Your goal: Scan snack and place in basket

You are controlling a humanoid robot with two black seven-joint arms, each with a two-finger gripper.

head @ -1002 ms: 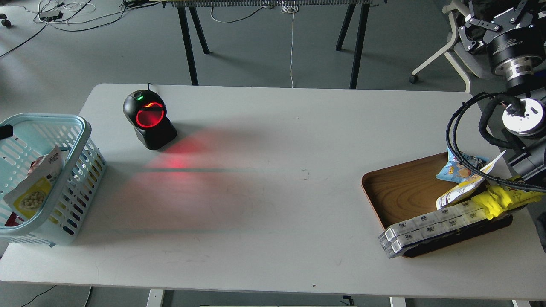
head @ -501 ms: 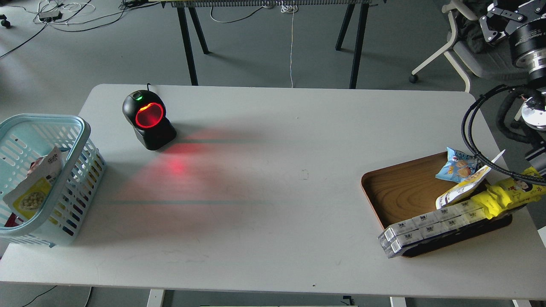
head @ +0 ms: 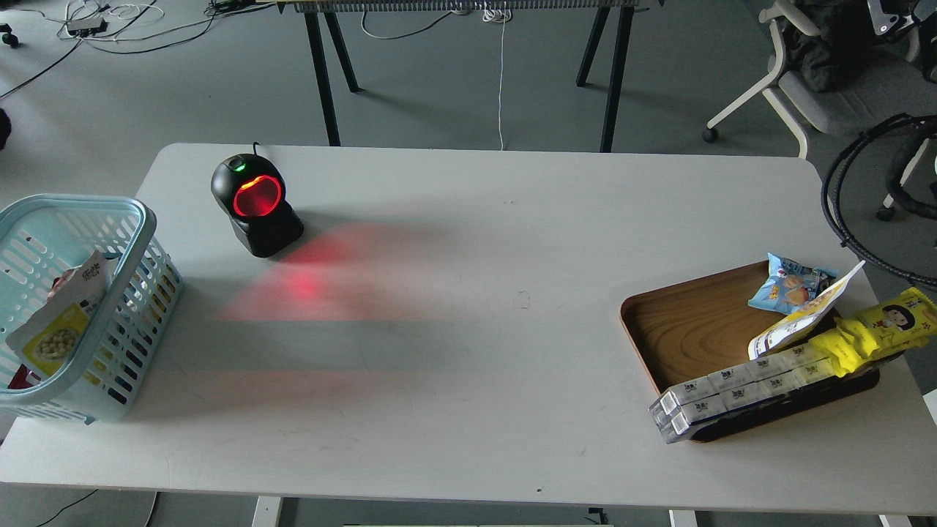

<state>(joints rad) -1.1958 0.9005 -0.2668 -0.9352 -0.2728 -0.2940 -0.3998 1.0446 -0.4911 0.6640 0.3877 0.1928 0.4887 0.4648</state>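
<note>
The snack [head: 55,329], a yellow-and-white pouch with a round picture of tan beans, leans inside the light-blue slotted basket [head: 139,219] at the table's left edge. No gripper touches it. Of my right arm only a small dark piece [head: 889,16] shows at the top right corner, above its black cable loop [head: 842,212]; its fingers cannot be told apart. A dark sliver [head: 2,128] at the left edge, above the basket, may be my left arm; no fingers show.
A black scanner [head: 256,205] with a glowing red window stands at the back left and casts red light on the table. A brown wooden tray [head: 688,322] at the right holds a blue packet [head: 783,287], a white-and-yellow pouch [head: 801,318], a bright-yellow pack [head: 878,333] and long white boxes [head: 732,388].
My right arm has drawn back up and to the right, almost out of view, uncovering the tray's snacks. The dark tip by the basket has left it. The pouch stays in the basket.
</note>
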